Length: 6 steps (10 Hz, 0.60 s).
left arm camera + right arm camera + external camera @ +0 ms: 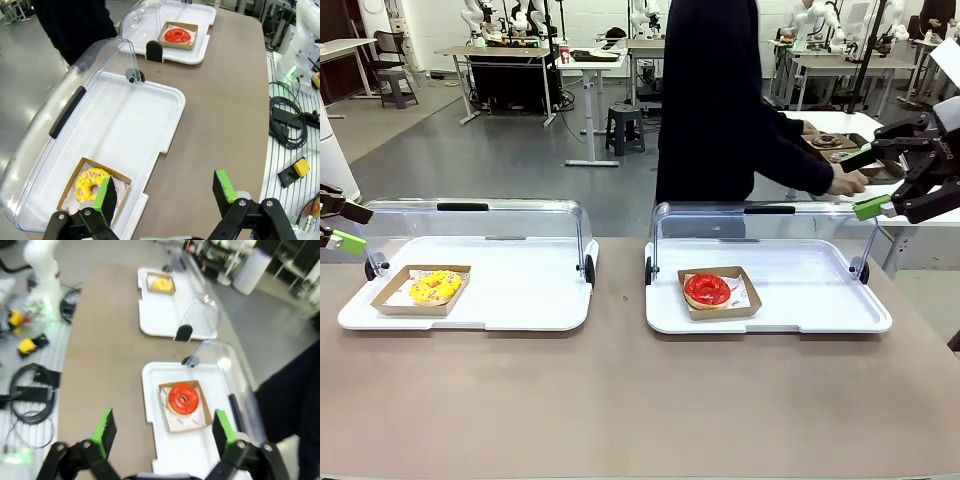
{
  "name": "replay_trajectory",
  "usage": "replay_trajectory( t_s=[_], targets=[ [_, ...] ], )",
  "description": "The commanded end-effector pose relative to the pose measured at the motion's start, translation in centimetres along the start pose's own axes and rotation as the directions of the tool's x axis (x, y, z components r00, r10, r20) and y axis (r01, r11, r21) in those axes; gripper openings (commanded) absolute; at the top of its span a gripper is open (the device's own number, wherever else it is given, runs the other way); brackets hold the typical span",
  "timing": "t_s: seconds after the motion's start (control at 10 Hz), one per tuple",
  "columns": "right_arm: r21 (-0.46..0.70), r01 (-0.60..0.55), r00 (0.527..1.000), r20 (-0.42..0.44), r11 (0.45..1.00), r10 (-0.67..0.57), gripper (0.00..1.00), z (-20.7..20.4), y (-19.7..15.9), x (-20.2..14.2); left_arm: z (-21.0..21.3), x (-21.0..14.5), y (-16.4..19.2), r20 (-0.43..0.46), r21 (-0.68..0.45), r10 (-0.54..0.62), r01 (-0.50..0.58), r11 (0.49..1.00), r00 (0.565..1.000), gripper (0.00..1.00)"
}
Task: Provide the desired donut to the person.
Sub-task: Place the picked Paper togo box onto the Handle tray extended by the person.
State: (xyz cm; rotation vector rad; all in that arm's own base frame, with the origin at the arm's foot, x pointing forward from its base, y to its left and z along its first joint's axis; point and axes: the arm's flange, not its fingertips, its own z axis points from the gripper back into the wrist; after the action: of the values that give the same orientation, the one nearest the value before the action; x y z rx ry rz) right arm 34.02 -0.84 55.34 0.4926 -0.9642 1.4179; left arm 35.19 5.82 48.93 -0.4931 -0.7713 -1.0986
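Donuts, glossy red [706, 290] and yellow [435, 287], ring-shaped, sit in cardboard trays.

The yellow donut [436, 287] lies flat in a cardboard tray, lower left of the front frame. The red donut [707, 290] lies similarly, right of centre. The person [720, 100] stands at upper centre, in dark sleeves.

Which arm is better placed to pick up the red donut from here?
Right. The red donut lies in the right-hand tray, on that arm's side, and the right gripper hangs open well off to its right. The left gripper, also open, hovers by the yellow donut.
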Motion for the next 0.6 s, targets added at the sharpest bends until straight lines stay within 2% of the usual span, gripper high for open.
replay_trajectory(
  t_s=[0.0, 0.3, 0.5],
  targets=[
    [-0.006, 0.007, 0.998, 0.069, 1.0, -0.007, 1.0, -0.2, -0.1, -1.9, -0.1, -0.1, 0.0, -0.001, 0.002, 0.004, -0.004, 1.0, 1.0, 1.0],
    [-0.074, 0.055, 0.997, 0.063, 0.996, -0.05, 1.0, 0.7, 0.1, -3.8, -0.1, -0.1, 0.0, -0.001, 0.002, 0.004, -0.004, 1.0, 1.0, 1.0],
    [-0.148, 0.133, 0.991, 0.049, 0.98, -0.127, 1.0, 1.3, 0.2, -4.5, -0.1, -0.1, 0.0, -0.001, 0.002, 0.004, -0.004, 1.0, 1.0, 1.0]
  ],
)
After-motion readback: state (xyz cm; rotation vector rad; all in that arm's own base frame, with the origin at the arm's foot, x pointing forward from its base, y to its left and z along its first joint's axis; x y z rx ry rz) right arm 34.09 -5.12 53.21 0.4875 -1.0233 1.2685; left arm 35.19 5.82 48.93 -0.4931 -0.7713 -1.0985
